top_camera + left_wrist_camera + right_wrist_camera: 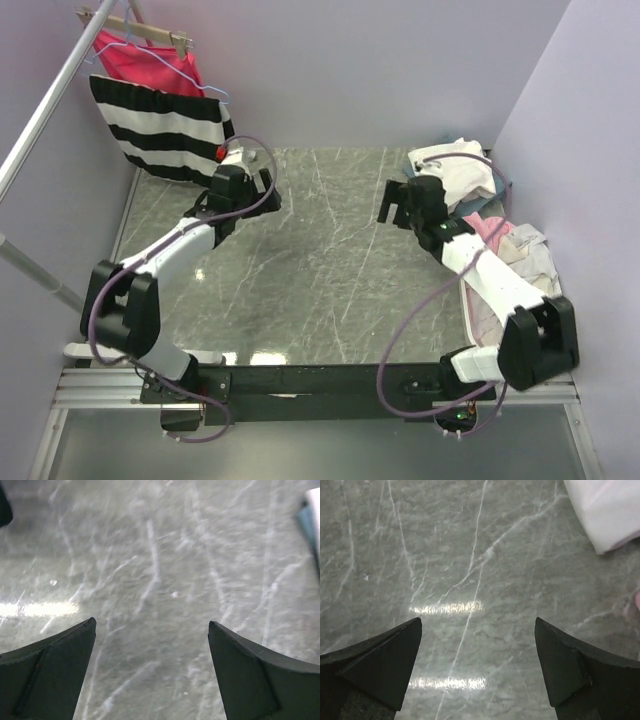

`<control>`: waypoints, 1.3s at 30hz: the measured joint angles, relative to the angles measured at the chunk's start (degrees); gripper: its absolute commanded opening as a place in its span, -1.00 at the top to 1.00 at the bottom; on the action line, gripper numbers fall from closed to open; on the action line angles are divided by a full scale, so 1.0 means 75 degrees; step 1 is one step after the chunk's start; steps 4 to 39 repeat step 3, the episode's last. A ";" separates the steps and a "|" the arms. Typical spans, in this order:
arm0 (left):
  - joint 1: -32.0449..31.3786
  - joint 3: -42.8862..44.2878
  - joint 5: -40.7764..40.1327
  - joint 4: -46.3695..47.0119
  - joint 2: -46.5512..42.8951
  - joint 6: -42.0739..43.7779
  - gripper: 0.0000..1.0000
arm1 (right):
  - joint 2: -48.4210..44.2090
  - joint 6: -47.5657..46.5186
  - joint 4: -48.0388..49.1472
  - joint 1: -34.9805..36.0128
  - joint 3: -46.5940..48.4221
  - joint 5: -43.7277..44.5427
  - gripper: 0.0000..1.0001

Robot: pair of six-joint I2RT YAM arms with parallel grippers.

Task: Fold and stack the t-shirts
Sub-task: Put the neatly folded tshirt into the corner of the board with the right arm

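Note:
A heap of pale white and pink t-shirts [468, 172] lies at the table's far right and runs down the right edge [515, 255], with a little teal-blue cloth between them. My right gripper [393, 212] hangs open and empty just left of the heap. In the right wrist view it [478, 620] is over bare marble, with a white-pink shirt corner [605, 510] at the top right. My left gripper [262, 190] is open and empty over the far left of the table. In the left wrist view it [151, 622] sees only marble and a white and teal edge [311, 515].
A black-and-white striped garment [160, 125] and a red-pink one [145, 60] hang on hangers from a rail at the back left, close to my left gripper. Lilac walls enclose the grey marble table [320, 270] on three sides.

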 measured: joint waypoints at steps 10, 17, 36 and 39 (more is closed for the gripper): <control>-0.0335 -0.0172 -0.0341 0.0073 -0.0592 0.0099 -1.00 | -0.0921 -0.0012 0.0117 0.0000 -0.0618 0.0093 -0.99; -0.0335 -0.0172 -0.0341 0.0073 -0.0592 0.0099 -1.00 | -0.0921 -0.0012 0.0117 0.0000 -0.0618 0.0093 -0.99; -0.0335 -0.0172 -0.0341 0.0073 -0.0592 0.0099 -1.00 | -0.0921 -0.0012 0.0117 0.0000 -0.0618 0.0093 -0.99; -0.0335 -0.0172 -0.0341 0.0073 -0.0592 0.0099 -1.00 | -0.0921 -0.0012 0.0117 0.0000 -0.0618 0.0093 -0.99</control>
